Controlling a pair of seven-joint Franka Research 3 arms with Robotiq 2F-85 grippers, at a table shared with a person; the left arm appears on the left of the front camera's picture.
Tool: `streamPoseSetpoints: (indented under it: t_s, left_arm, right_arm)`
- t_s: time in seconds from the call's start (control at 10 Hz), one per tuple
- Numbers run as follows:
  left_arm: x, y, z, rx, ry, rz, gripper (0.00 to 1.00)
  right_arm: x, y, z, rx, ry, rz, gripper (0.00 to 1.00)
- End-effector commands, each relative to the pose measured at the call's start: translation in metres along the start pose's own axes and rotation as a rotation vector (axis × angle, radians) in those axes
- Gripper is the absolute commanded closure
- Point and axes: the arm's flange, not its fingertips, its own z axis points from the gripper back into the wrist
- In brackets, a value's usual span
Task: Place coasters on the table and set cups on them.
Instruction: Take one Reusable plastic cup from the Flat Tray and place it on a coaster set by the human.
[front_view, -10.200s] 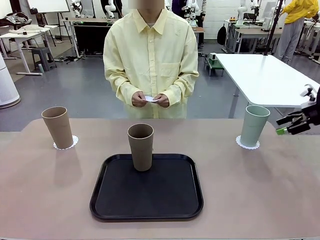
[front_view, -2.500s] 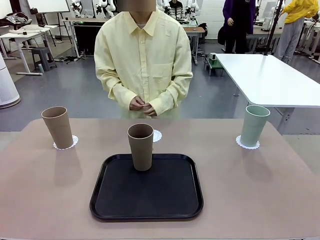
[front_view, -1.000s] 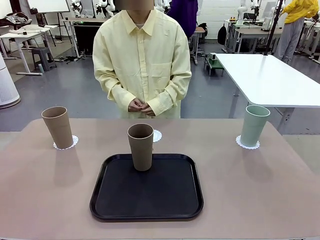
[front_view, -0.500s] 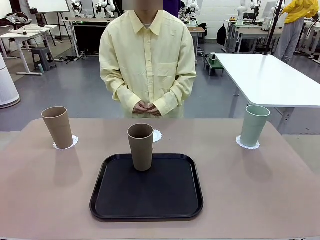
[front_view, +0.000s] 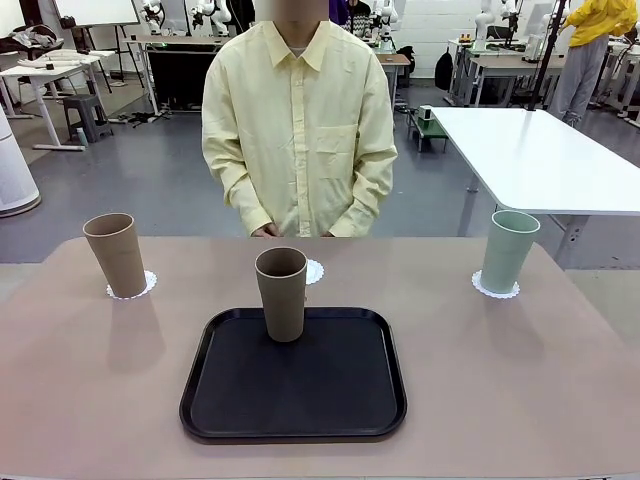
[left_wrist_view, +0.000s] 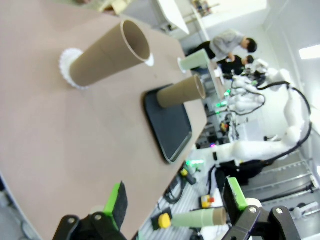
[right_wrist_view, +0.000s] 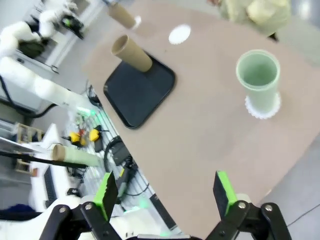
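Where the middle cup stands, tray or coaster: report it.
On the tray. The cup stands upright there; a bare coaster lies on the table behind it.

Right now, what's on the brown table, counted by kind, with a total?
Cups: 3 (tan cup, brown cup, mint cup)
Coasters: 3 (tan cup's coaster, mint cup's coaster, bare coaster)
Black tray: 1
Total: 7
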Motion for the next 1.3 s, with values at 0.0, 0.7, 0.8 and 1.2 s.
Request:
streamPoseSetpoints:
  t_s: [0.0, 0.7, 0.8, 1.2]
  left_arm:
    - [0.000, -0.002, 0.003, 0.000, -0.006, 0.005, 0.00]
    - [0.000, -0.002, 0.003, 0.000, -0.006, 0.005, 0.00]
    - [0.000, -0.002, 0.003, 0.000, -0.006, 0.005, 0.00]
    - [0.000, -0.002, 0.003, 0.000, -0.006, 0.005, 0.00]
  right_arm:
    - [0.024, 0.046, -0.062, -0.124, 0.103, 0.081, 0.00]
    - [0.089, 0.131, -0.305, -0.425, 0.379, 0.476, 0.00]
    - [0.087, 0.122, -0.314, -0.401, 0.425, 0.477, 0.00]
    - [0.078, 0.125, -0.327, -0.389, 0.419, 0.490, 0.00]
